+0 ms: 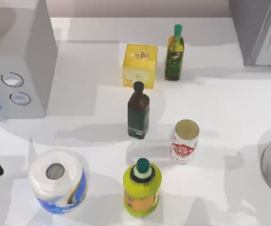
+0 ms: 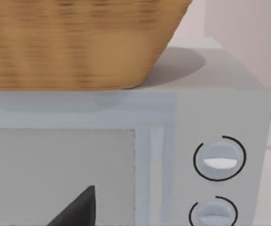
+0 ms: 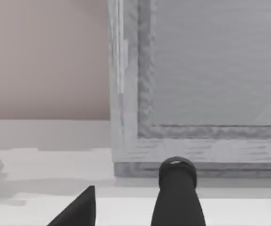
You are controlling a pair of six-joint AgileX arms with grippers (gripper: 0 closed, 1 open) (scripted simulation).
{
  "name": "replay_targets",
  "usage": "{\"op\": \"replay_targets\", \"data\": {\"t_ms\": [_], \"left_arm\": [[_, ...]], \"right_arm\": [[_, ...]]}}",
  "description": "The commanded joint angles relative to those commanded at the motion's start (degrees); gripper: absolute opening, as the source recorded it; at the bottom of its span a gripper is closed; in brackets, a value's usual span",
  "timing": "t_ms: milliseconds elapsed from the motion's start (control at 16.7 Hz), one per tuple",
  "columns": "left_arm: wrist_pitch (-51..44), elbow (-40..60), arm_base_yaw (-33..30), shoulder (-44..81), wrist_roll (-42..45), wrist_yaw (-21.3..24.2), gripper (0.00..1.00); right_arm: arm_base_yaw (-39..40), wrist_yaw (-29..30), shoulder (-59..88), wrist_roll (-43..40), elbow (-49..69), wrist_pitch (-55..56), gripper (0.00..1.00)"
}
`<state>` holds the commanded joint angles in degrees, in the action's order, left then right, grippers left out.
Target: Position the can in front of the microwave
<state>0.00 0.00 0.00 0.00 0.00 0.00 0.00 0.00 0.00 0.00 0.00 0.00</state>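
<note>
while the can [image 1: 185, 141] stands upright right of the table's [image 1: 229, 103] middle, well apart from the microwave [image 1: 17, 70] at the left edge, a dark brown bottle [image 1: 138, 111] stands just left of it and a yellow-green jar [image 1: 142, 187] nearer the front; a paper roll [image 1: 58, 181] sits before the microwave, a yellow box [image 1: 139, 65] and green bottle [image 1: 174, 54] farther back; a wicker basket [image 2: 78, 42] rests on the microwave; whether either claw is apart or together, i cannot tell.
</note>
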Motion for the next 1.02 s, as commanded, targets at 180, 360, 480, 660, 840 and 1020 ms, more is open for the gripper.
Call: {"op": "replay_targets", "data": {"t_ms": [180,360,480,660,840,1020], "left_arm": [[-0.28,0.43,-0.23,0.53,-0.03,0.02,1.00],[-2.97,4.53,-2.34,5.48,-0.26,0.13,1.00],[-6.40,9.76,-4.91,11.57,-0.50,0.18,1.00],[-13.42,20.53,-10.05,23.69,-0.92,0.22,1.00],[-22.36,34.39,-16.48,38.72,-1.36,0.32,1.00],[-32.61,50.34,-23.60,55.46,-1.78,0.50,1.00]], "right_arm": [[0.00,0.00,0.00,0.00,0.00,0.00,1.00],[0.00,0.00,0.00,0.00,0.00,0.00,1.00],[0.00,0.00,0.00,0.00,0.00,0.00,1.00],[0.00,0.00,0.00,0.00,0.00,0.00,1.00],[0.00,0.00,0.00,0.00,0.00,0.00,1.00],[0.00,0.00,0.00,0.00,0.00,0.00,1.00]]}}
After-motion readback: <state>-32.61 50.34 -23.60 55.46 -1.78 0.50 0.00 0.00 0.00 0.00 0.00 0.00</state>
